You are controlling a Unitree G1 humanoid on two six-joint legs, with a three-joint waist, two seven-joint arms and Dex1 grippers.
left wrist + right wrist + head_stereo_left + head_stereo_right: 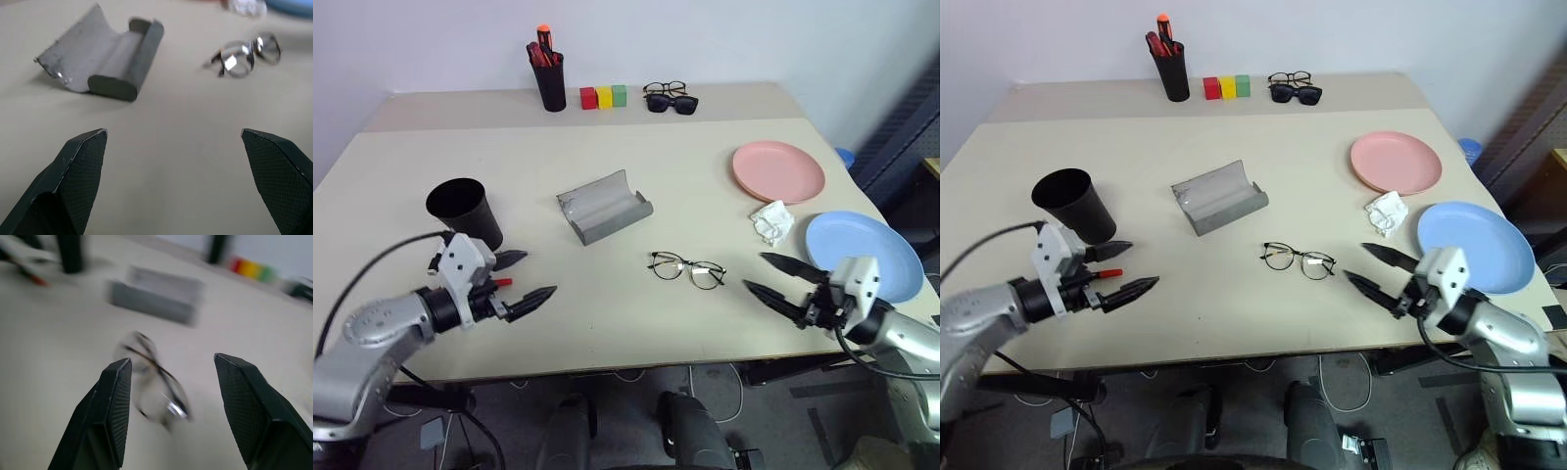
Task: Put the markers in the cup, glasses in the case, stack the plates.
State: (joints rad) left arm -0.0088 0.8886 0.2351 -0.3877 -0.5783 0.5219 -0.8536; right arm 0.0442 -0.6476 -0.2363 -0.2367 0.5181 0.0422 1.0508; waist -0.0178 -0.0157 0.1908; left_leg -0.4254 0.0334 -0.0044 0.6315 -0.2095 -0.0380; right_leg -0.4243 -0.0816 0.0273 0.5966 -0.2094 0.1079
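Lying just ahead of right gripper (781,276), glasses (686,268) untouched, jaws apart, empty; left gripper (524,278) wide

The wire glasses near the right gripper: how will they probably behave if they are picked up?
The glasses look thin-framed, so probably light and easily bent. They lie flat on the table, leaving little to pinch, so they may slide. The lenses could scratch or smudge.

bare tabletop (607,304) around glasses (686,268), tissue (771,221) near
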